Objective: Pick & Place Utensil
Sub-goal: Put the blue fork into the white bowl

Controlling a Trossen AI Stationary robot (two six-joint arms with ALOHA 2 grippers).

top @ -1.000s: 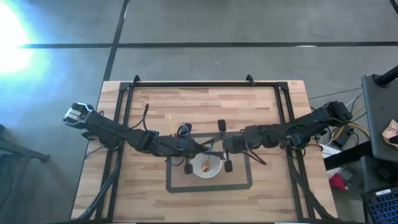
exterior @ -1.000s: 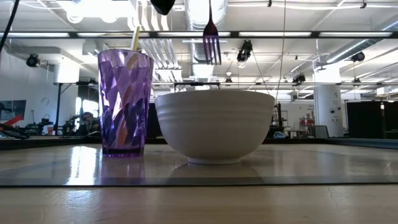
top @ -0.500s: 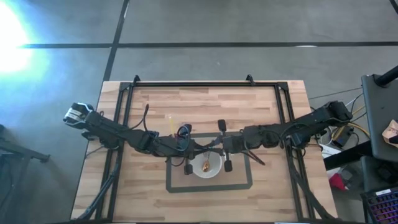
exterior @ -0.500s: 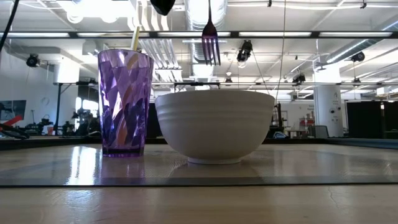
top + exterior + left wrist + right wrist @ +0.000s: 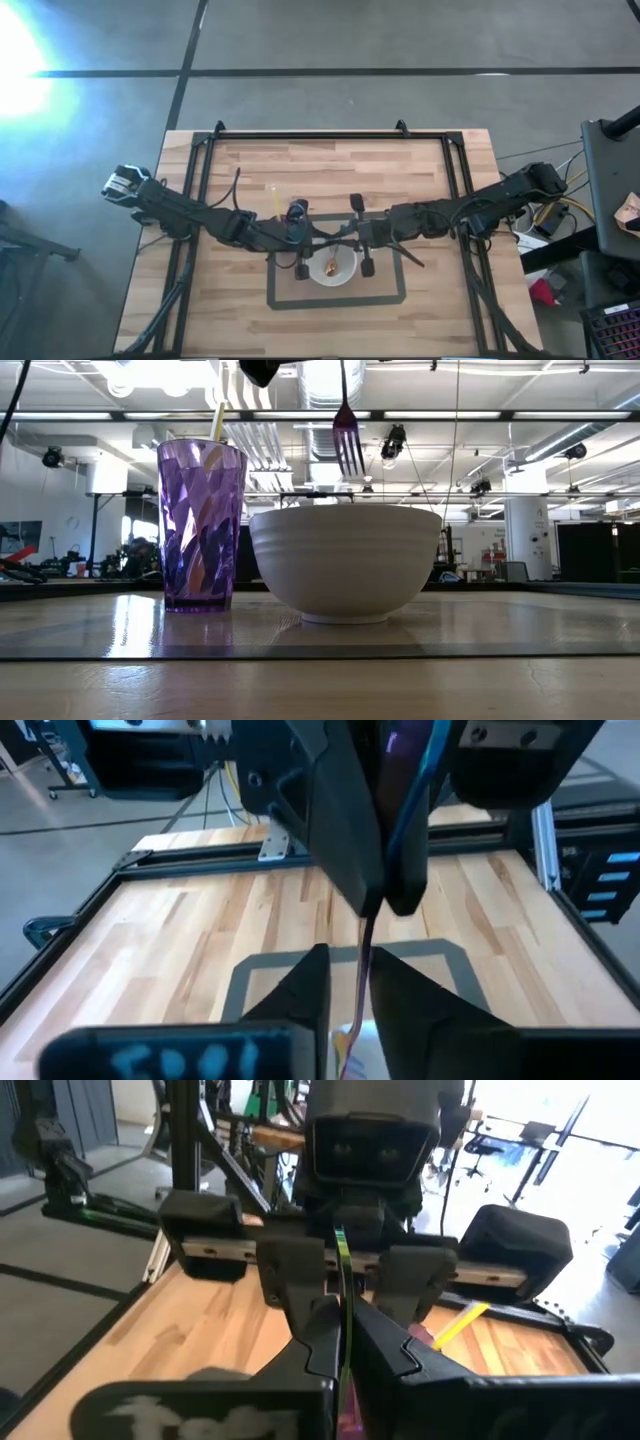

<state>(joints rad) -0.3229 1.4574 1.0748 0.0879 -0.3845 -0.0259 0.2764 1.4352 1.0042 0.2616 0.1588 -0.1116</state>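
A purple fork (image 5: 347, 440) hangs tines down above the white bowl (image 5: 345, 565), between my two grippers, which meet over the bowl (image 5: 345, 281). My right gripper (image 5: 342, 1300) comes from the table's right (image 5: 354, 236) and is shut on the fork's handle. My left gripper (image 5: 350, 952) comes from the table's left (image 5: 318, 238) and is open. Its fingers stand on either side of the fork's thin stem (image 5: 364, 965), lower down; I cannot tell whether they touch it. A gold spoon (image 5: 331, 267) lies in the bowl. My right gripper pinches the fork's purple handle (image 5: 398, 780) between its two fingers, above the thin stem. The fingers come about level from the table's right and lie across the handle. The fork hangs below them, tines (image 5: 350, 457) down, slightly tilted, clear of the bowl.
A purple faceted cup (image 5: 200, 525) with a yellow stick (image 5: 275, 200) in it stands just left of the bowl, close under my left arm. Bowl and cup stand at a grey taped rectangle (image 5: 390, 301) on the wooden table. A black frame (image 5: 300, 135) borders the table's far part.
The fork hung straight down before. It now hangs a little tilted, with its tines swung slightly toward the table's right. Both arms have kept their place over the bowl.
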